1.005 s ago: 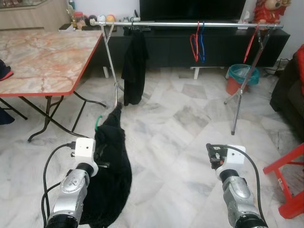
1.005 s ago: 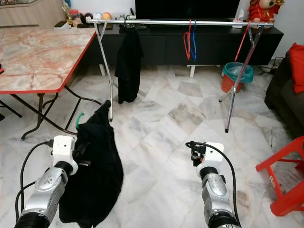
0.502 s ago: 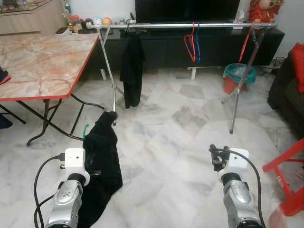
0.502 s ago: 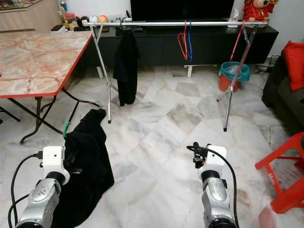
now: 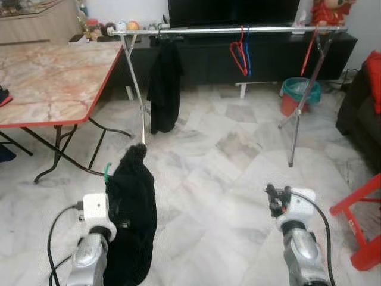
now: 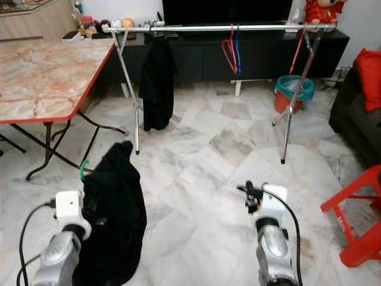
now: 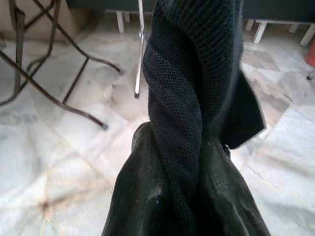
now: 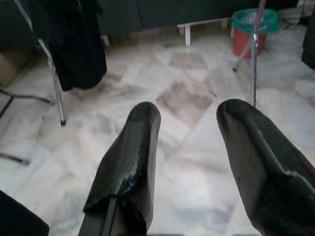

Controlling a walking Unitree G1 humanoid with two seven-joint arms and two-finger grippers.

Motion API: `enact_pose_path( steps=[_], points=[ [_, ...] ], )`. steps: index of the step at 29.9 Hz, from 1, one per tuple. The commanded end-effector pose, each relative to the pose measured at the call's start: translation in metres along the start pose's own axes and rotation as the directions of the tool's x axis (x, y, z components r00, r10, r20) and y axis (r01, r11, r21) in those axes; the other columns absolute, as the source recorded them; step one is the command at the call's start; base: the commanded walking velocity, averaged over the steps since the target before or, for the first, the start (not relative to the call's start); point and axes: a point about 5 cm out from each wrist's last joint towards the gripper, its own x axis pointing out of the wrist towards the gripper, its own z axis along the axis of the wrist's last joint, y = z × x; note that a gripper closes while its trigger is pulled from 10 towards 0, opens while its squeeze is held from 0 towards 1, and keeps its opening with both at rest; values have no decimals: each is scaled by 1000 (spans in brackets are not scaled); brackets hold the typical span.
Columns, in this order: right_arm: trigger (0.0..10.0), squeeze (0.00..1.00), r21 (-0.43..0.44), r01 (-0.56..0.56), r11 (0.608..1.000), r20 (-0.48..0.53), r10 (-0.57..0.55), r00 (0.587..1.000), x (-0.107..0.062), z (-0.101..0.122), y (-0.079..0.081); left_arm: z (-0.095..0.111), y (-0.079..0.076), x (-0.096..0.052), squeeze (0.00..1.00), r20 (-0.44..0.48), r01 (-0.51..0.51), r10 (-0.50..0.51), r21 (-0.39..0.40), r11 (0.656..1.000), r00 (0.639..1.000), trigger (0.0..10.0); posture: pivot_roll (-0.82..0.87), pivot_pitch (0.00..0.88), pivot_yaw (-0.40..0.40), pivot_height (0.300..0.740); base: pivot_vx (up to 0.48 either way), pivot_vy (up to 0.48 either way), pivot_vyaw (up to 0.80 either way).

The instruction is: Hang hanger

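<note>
— What's furthest to the left of the clothes rail (image 5: 226,29)?

— The marble-topped table (image 5: 53,77) with the red edge, its near corner close to the rail's left leg. Low in front of that leg, the left gripper (image 5: 113,221) is clamped on a black knitted garment (image 5: 132,214). The cloth drapes from a green hanger (image 5: 107,173), whose hook pokes out at the garment's upper left. In the wrist view the knit (image 7: 187,113) is bunched between the fingers (image 7: 138,196).

— So the hanger is not on the rail?

— No, it sits well below the rail, near the floor side of the left leg. On the rail itself, a black jacket (image 5: 165,86) hangs just right of that leg, and a red hanger (image 5: 239,52) and a blue hanger (image 5: 247,50) hang together past the middle.

— And to the right?

— The right gripper (image 8: 189,147) is held low in front of the rail's right leg, fingers spread apart with bare floor between them. Behind that leg stands a red bin with a green liner (image 5: 297,95). Right of the rail, a red stool (image 5: 363,229).
</note>
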Motion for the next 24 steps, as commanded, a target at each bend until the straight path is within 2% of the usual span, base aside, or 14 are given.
enact_pose_path(
  steps=[1, 3, 7, 15, 20, 24],
  points=[
    [10000, 0, 7, 22, 1000, 8, -22, 1000, -1, 1, -5, 10, 2, 1, 0, 63, -6, 5, 13, 1000, 998, 10000, -62, 0, 10, 740, 0, 0, 0],
    [10000, 0, -5, 12, 1000, 11, -12, 1000, -1, 2, -4, 11, 2, 1, 0, 65, -5, 4, 25, 1000, 998, 10000, -59, 0, 10, 740, 0, 0, 0],
    [10000, 0, -7, 17, 1000, 17, -17, 1000, -1, 2, -5, 13, 2, 1, 0, 75, 21, -21, 0, 1000, 997, 10000, -68, 0, 23, 740, 0, 0, 0],
    [10000, 0, -4, 52, 999, 21, -52, 998, -7, -1, -10, 10, 1, 1, 0, 52, 54, -55, 24, 998, 997, 10000, -97, 0, 48, 740, 30, 0, 0],
    [10000, 0, -4, 55, 998, 26, -55, 998, -6, 0, -10, 13, -7, 6, 0, 62, 84, -84, 9, 996, 995, 10000, -106, 0, 53, 740, 248, 0, 0],
    [10000, 0, -4, 43, 999, 34, -43, 998, -2, 4, -6, 17, -8, 9, 0, 73, 87, -87, 5, 996, 994, 10000, -104, 0, 52, 740, 273, 0, 0]
  ],
)
